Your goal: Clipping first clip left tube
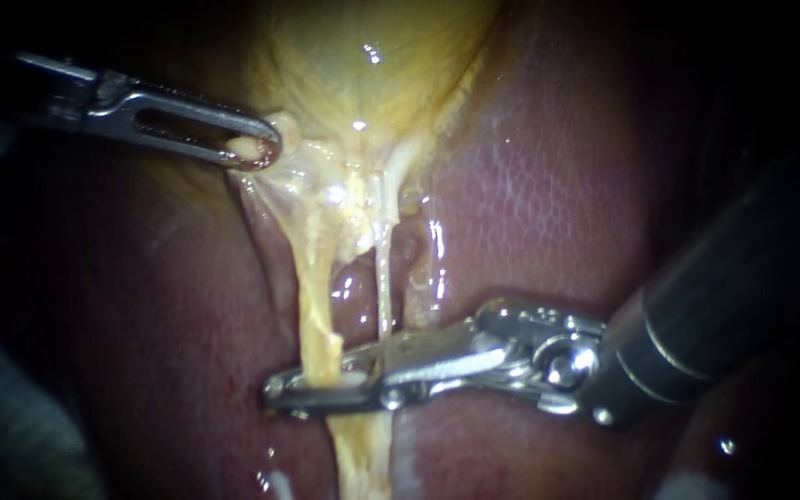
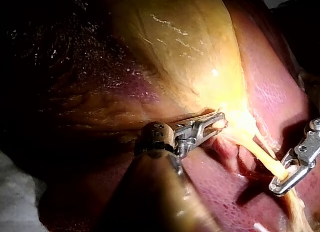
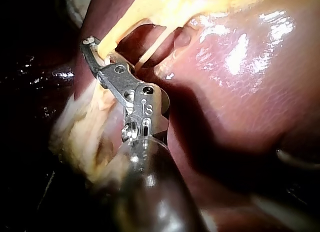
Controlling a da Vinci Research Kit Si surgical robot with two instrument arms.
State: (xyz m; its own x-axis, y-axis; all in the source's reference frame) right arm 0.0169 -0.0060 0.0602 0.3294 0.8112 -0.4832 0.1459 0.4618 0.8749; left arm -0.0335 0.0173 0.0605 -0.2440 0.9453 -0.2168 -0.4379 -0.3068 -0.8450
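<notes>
Endoscope view: left instrument (image 1: pixel 256 148) clamped on gallbladder (image 1: pixel 372 56), right instrument (image 1: pixel 280 389) clamped on left tube (image 1: pixel 312 306) of two.

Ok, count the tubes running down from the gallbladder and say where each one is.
2. The thick yellow left tube runs down from the gallbladder over the liver; the thin pale right tube lies just beside it. More may be hidden under tissue.

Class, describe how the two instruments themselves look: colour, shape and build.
Left instrument: bright metal, with long slim jaws that have a lengthwise slot and a rounded tip, on a dark shaft. Right instrument: a thick dark shaft ringed by pale lines, a shiny metal wrist with pins and links, and slim silver jaws. No cables show.
</notes>
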